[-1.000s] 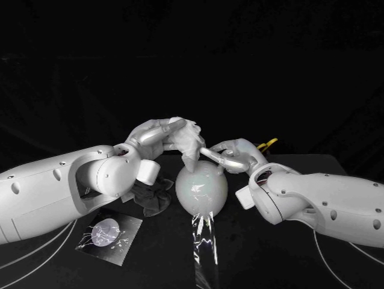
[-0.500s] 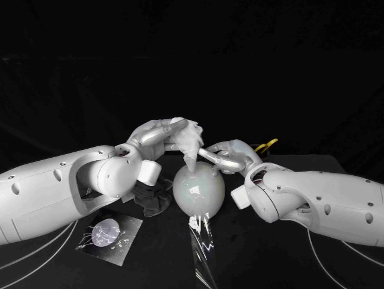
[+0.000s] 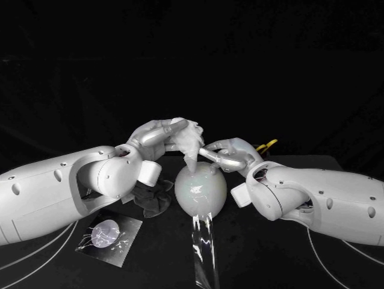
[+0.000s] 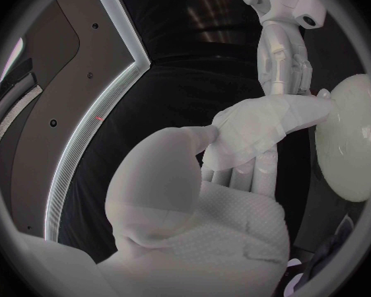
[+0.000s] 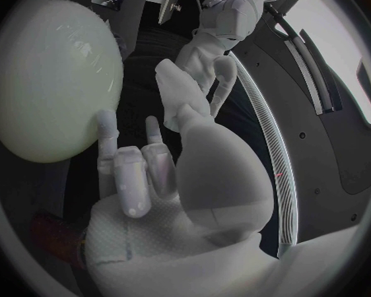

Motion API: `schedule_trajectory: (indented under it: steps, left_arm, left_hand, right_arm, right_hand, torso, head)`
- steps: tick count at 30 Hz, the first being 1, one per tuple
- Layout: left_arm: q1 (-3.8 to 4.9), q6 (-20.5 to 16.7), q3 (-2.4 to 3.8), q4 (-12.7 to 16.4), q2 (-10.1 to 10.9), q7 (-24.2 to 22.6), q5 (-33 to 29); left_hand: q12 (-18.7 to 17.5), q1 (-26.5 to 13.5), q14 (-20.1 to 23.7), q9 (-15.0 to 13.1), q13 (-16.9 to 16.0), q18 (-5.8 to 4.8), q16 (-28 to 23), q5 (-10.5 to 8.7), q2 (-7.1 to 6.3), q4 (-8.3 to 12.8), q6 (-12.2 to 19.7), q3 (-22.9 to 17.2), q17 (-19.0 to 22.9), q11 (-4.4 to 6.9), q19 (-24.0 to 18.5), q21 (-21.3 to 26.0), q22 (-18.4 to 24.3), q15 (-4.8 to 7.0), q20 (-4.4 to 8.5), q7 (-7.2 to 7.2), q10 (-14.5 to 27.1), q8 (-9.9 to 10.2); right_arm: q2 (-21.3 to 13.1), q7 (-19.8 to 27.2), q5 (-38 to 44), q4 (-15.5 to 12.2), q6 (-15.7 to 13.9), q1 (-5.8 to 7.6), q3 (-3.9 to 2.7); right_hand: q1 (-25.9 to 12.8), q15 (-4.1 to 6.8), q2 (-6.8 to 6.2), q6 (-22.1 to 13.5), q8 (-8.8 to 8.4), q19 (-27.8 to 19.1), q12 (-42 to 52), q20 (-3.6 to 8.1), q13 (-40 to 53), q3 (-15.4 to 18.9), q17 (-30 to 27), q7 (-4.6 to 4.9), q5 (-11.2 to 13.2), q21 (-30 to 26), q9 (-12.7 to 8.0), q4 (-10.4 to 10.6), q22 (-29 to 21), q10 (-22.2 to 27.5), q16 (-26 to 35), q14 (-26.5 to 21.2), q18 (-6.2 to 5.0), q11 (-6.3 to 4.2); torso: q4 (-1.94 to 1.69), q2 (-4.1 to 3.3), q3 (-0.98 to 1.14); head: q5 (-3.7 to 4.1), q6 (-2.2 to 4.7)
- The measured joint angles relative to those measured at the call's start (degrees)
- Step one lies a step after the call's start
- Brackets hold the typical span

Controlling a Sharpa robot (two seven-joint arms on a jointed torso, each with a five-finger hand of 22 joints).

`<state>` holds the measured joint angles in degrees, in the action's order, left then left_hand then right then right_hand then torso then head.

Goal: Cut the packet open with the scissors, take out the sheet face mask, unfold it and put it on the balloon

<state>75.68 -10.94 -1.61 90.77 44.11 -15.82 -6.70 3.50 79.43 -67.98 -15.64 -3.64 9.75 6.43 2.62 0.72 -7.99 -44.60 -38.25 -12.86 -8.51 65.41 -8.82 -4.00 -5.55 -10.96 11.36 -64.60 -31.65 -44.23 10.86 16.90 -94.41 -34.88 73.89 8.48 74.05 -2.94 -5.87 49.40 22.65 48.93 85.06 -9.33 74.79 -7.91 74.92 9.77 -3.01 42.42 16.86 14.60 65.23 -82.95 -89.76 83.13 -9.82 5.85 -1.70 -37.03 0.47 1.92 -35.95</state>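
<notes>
Packet: lies flat on the worktop at 8 o'clock from the balloon, printed face up; whether anything is inside cannot be told.
Film: dark crumpled wad at 9 o'clock, just beside the balloon and partly behind the left arm.
Left hand: at 11 o'clock above the balloon, fingers and thumb closed on the top of the mask.
Mask: white and bunched, hanging from that hand, its lower tip meeting the balloon's top.
Balloon: pale and upright, at the dial's centre.
Strip: clear and glinting, running from under the balloon toward 6 o'clock.
Right hand: at 1 o'clock, fingers apart, one fingertip on the balloon; whether it also pinches the mask is unclear.
Scissors: yellow handle at 2 o'clock behind the right hand, blades hidden.
</notes>
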Motion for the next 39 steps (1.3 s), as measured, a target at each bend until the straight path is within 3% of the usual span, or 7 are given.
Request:
schedule_trajectory:
  steps: [8, 10, 12, 15, 19, 27, 39]
  left_arm:
    - [-0.04, 0.1, -0.05, -0.22, 0.01, 0.0, 0.0]
    - [-0.04, 0.21, -0.05, -0.26, 0.06, 0.0, 0.0]
    - [0.03, 0.42, -0.06, -0.31, 0.11, 0.0, 0.0]
    - [0.39, 1.03, -0.06, -0.49, 0.19, -0.16, -0.02]
    - [0.79, 1.98, -0.04, -0.59, 0.3, -0.4, -0.04]
    - [1.17, 3.64, -0.03, -0.52, 0.44, -0.76, -0.07]
    - [1.39, 5.59, -0.03, -0.11, 0.71, -0.84, -0.08]
  left_hand:
    - [0.0, 0.0, 0.0, 0.03, 0.0, -0.06, 0.0, 0.0, 0.0, 0.0, 0.0, 0.0, 0.0, 0.0, 0.01, 0.01, 0.01, 0.0, 0.01, 0.0, 0.0, 0.0]
    - [0.0, 0.0, 0.0, 0.03, 0.0, -0.07, 0.0, 0.0, 0.0, 0.0, 0.0, 0.0, -0.03, 0.0, 0.21, 0.01, 0.01, -0.01, 0.21, 0.0, 0.0, 0.0]
    - [0.0, 0.0, -0.38, 0.03, 0.0, -0.08, 0.32, 0.0, 0.0, 0.0, 0.01, 0.0, -0.13, 0.0, 0.4, 0.01, 0.01, 0.15, 0.33, -0.01, 0.0, 0.0]
    - [0.0, -0.09, -0.72, 0.02, 0.0, -0.08, 0.38, 0.0, 0.09, 0.0, 0.01, 0.0, -0.16, 0.0, 0.84, -0.27, -0.02, 0.31, 0.4, -0.01, 0.0, 0.0]
    - [0.0, -0.38, -0.73, 0.02, 0.0, -0.19, 0.38, 0.0, 0.23, 0.0, 0.01, 0.0, -0.23, 0.0, 2.31, -0.94, -0.24, 0.31, 0.65, -0.01, 0.0, 0.01]
    - [0.0, -0.38, -0.73, 0.02, 0.0, 0.03, 0.38, -0.01, 0.23, 0.0, 0.06, 0.0, -0.33, 0.0, 5.18, -2.27, -0.58, 0.31, 1.4, -0.06, 0.0, 0.03]
    - [0.0, -0.37, -0.94, 0.03, 0.0, 0.04, 0.37, -0.12, 0.23, 0.0, -0.12, 0.0, -0.44, 0.01, 6.09, -2.74, -0.62, 0.5, 1.55, 0.12, -0.01, 0.26]
  right_arm:
    - [-3.21, 1.79, -1.09, -0.98, 1.36, 0.71, -0.1]
    - [-4.24, 2.25, -1.21, -1.03, 1.6, 0.78, -0.1]
    - [-4.89, 2.63, -1.31, -1.03, 1.8, 0.8, -0.09]
    - [-5.71, 3.46, -1.62, -0.96, 2.5, 0.85, -0.07]
    - [-6.27, 4.75, -2.3, -0.7, 3.86, 0.88, -0.06]
    - [-6.14, 6.67, -2.74, 0.33, 6.86, 0.89, -0.05]
    - [-3.73, 7.2, -1.94, 2.06, 11.05, 0.88, -0.05]
  right_hand:
    - [0.92, 0.13, 0.27, 0.0, -0.66, 0.5, -3.3, 0.1, 0.0, 1.66, -0.43, -0.01, 0.01, 0.5, -0.53, -0.12, 0.46, 4.05, 0.04, -1.76, 0.01, 0.02]
    - [2.69, 0.33, 0.79, -0.02, -1.52, 0.46, -13.42, 0.13, -10.32, 2.67, -11.7, -0.03, 0.01, -1.0, -0.93, -0.24, -0.67, 12.95, 3.05, -8.51, 0.03, -0.04]
    - [5.81, 0.7, 1.69, -0.32, -2.44, -0.43, -32.27, 1.01, -29.62, 2.76, -36.64, -0.32, -0.22, -5.63, -1.33, -0.53, -4.34, 23.26, 15.78, -21.34, -0.4, -0.65]
    - [9.89, -0.1, 2.11, -1.63, -4.07, -2.41, -49.9, 0.19, -43.2, 0.7, -49.64, 0.55, -0.06, -13.47, -1.87, 0.34, -10.78, 26.16, 33.81, -28.44, -0.42, -0.07]
    - [14.25, -3.75, 0.49, -2.5, -6.31, -4.48, -68.21, -3.39, -58.36, -2.91, -59.77, 2.11, -0.21, -26.07, -2.54, 1.46, -23.06, 25.87, 54.52, -34.65, -0.42, 3.24]
    - [11.37, -4.54, -2.85, -2.66, -8.77, 2.92, -77.1, -4.3, -67.24, -0.36, -64.92, 2.39, 0.02, -33.49, -3.05, 1.44, -34.94, 23.9, 64.03, -30.5, -0.41, 4.01]
    - [5.17, -9.19, -1.88, -12.09, -13.95, -14.97, -81.39, -7.21, -71.2, 10.06, -69.05, 0.76, 0.02, -39.22, -5.07, 1.85, -46.31, 31.39, 74.37, -39.49, 1.01, 7.95]
  torso:
    - [-0.01, 0.01, 0.0]
    - [0.0, 0.05, 0.0]
    - [0.0, 0.12, 0.0]
    - [0.02, 0.2, 0.01]
    - [0.1, 0.38, 0.12]
    - [0.19, 0.66, 0.26]
    - [0.16, 0.53, 0.26]
  head:
    - [0.14, 0.27]
    - [0.14, 0.35]
    - [0.14, 0.44]
    - [0.14, 0.59]
    - [0.13, 0.69]
    - [0.08, 0.71]
    - [0.4, 0.99]
